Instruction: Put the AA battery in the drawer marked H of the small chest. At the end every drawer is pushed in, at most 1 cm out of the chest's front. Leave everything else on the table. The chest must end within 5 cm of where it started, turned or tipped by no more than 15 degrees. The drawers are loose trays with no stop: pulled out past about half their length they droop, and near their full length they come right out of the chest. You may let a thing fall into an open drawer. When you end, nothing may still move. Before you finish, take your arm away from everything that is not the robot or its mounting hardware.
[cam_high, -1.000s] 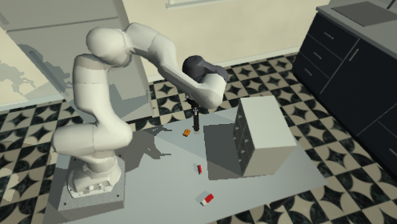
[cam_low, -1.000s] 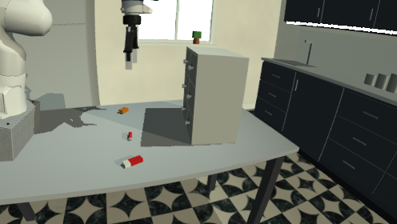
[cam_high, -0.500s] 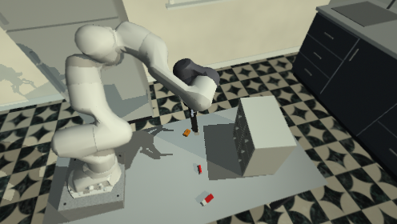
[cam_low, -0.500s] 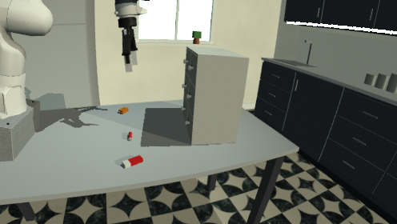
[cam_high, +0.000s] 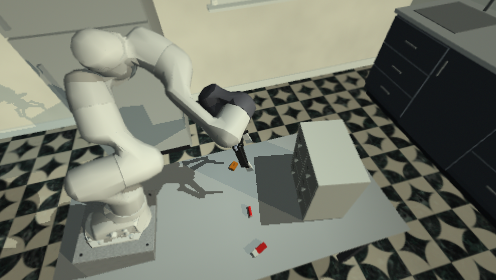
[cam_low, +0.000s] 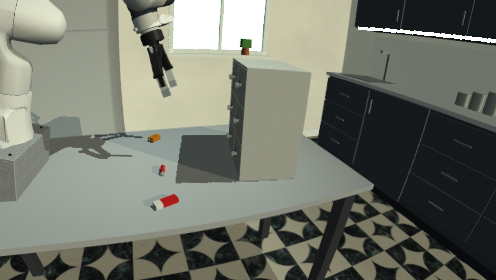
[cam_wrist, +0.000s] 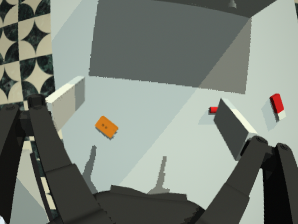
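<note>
While my gripper (cam_high: 249, 152) (cam_low: 169, 88) (cam_wrist: 151, 99) hovers with fingers spread, I see from above the small red battery (cam_high: 249, 211) (cam_low: 162, 170) (cam_wrist: 213, 110) at its six o'clock, the chest (cam_high: 335, 155) (cam_low: 272, 120) (cam_wrist: 220, 6) near three.

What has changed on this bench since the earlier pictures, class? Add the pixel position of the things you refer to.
The white jointed arm (cam_high: 175, 75) (cam_low: 45, 25) swung its upper bend leftward in the top view. Its black two-finger gripper (cam_high: 249, 152) (cam_low: 169, 87) (cam_wrist: 151, 99) tilted and dipped slightly. Nothing was grasped or released. The pale boxy chest (cam_high: 335, 155) (cam_low: 275, 120) (cam_wrist: 215, 5), orange block (cam_high: 233, 165) (cam_low: 154, 138) (cam_wrist: 107, 127) and two red-and-white pieces (cam_high: 259, 249) (cam_low: 165, 202) (cam_wrist: 277, 106) stayed put.
</note>
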